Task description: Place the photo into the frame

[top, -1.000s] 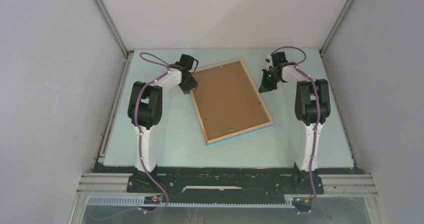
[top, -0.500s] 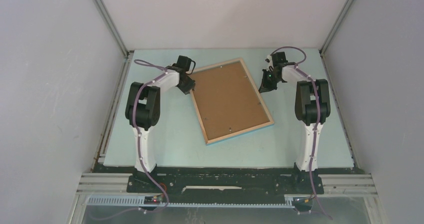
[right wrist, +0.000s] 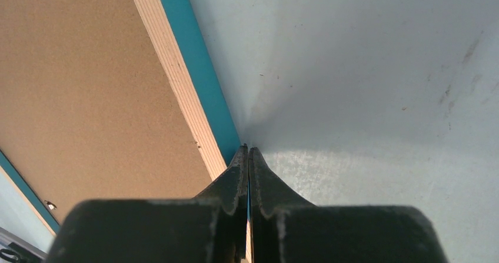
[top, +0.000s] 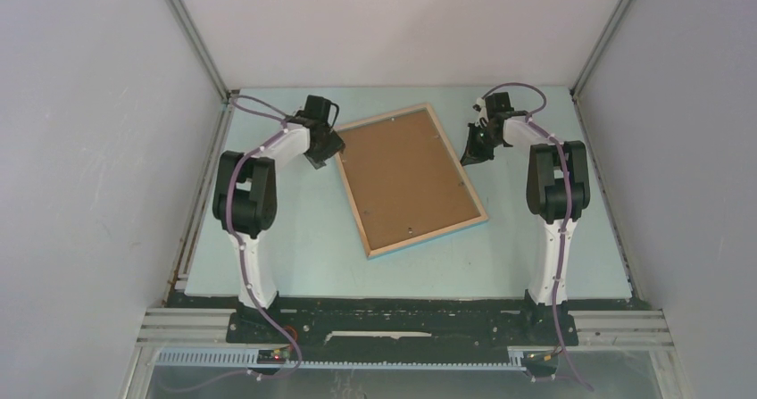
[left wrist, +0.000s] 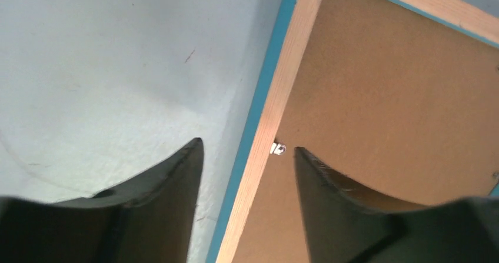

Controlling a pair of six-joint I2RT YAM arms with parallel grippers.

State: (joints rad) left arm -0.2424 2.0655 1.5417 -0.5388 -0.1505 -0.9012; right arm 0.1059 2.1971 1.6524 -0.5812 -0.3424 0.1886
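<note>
**Change since the earlier view.** The left arm has swung left and away from the frame (top: 428,236). The left pincer (top: 327,152) now sits at the far end of the frame's left rail, close to where it was before. The frame's far-left corner has shifted slightly to the left. The right arm has not moved.

**Left pincer (left wrist: 247,148).** The fingers (left wrist: 176,175) are spread and straddle the left wooden rail (left wrist: 288,80). They hold nothing. A small metal tab (left wrist: 278,149) on the inner edge of the rail lies between the tips.

**Frame.** It lies flat and face down on the pale blue table (top: 295,238), between the two arms and turned at an angle. A brown backing board (top: 406,180) fills its opening.

**Right pincer (top: 470,153).** The fingers are pressed together and hold nothing. In the right wrist view the tip (right wrist: 247,151) is at the table, against the teal edge of the frame's right rail (right wrist: 170,75).

**Hidden or unclear.**
- Whatever lies under the board cannot be seen.
- Each wrist view cuts the frame off.
- Whether the left fingers touch the rail cannot be told.
</note>
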